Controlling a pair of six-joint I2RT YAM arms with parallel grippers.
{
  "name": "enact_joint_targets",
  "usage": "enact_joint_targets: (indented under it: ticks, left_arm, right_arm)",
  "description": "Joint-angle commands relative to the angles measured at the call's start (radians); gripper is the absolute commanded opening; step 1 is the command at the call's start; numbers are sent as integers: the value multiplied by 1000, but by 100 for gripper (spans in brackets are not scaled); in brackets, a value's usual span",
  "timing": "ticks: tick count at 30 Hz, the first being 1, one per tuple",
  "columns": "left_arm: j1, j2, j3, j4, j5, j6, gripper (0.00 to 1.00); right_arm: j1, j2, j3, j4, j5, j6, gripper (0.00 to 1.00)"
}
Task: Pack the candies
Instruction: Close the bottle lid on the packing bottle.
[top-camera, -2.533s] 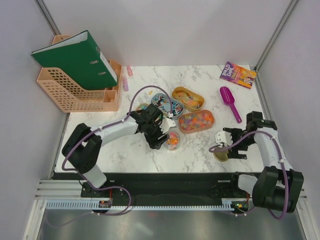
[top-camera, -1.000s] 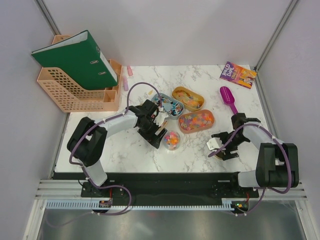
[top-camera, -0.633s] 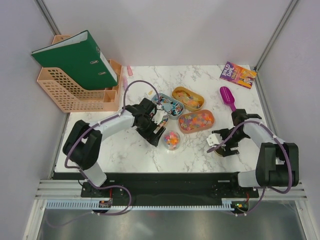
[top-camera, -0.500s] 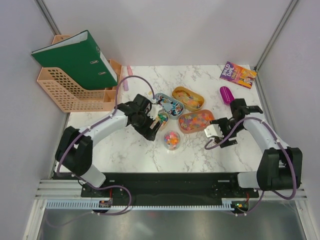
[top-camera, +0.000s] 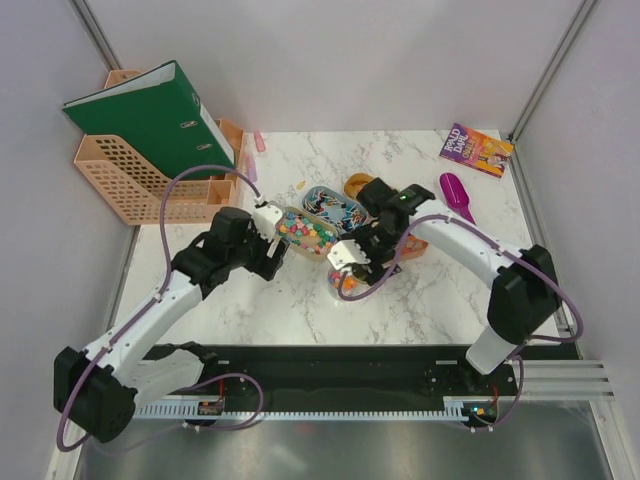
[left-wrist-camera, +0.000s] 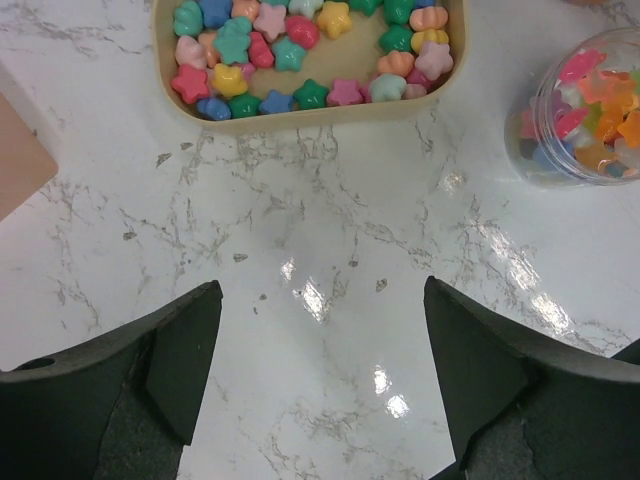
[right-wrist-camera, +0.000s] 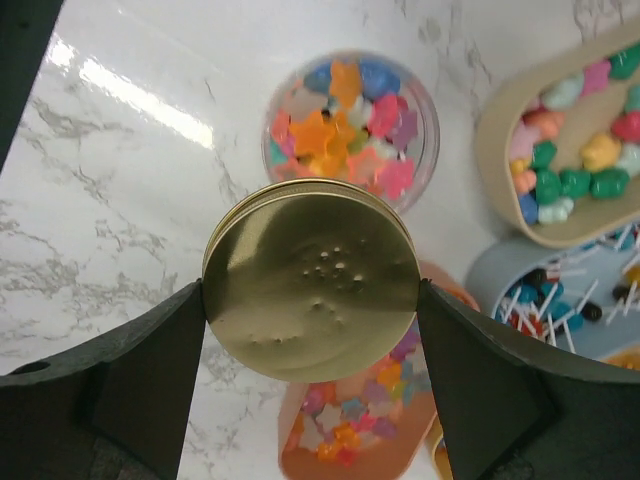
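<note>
Fill looks done: the jar (right-wrist-camera: 283, 95) is heaped with candies (right-wrist-camera: 345, 125) and stands on the table (left-wrist-camera: 320, 230) near the star tray (left-wrist-camera: 330, 113). The right gripper (right-wrist-camera: 312, 320) pinches the gold lid (right-wrist-camera: 312, 270) by its edges, over the jar, not seated. The left gripper (left-wrist-camera: 320, 350) hangs wide open with nothing in it, above bare marble. Remaining, I'd say: seat and close the lid.

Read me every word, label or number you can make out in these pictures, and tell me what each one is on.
"ROALD DAHL": on the cover of the book at the far right.
The rest of that cover's print is too small to read.
The gold lid and the green binder show no readable text.
</note>
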Motion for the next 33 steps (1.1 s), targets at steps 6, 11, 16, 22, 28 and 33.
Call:
enact_joint_targets:
  ticks: [6, 11, 16, 22, 28, 33]
  left_arm:
    - [25, -172, -81, 16, 14, 9, 87]
    - [47, -188, -72, 9, 44, 3, 87]
    - [62, -182, -64, 8, 84, -12, 90]
    - [74, -166, -56, 0, 110, -23, 89]
    - [79, -148, -50, 0, 127, -23, 89]
    - [79, -136, -53, -1, 135, -17, 88]
  right_arm:
    - [171, 154, 168, -9, 41, 130, 81]
    - [189, 206, 185, -8, 70, 134, 82]
    - [189, 235, 172, 23, 109, 127, 84]
    - [189, 266, 175, 54, 109, 134, 82]
    - [189, 274, 163, 58, 113, 127, 81]
    - [191, 255, 142, 58, 118, 125, 82]
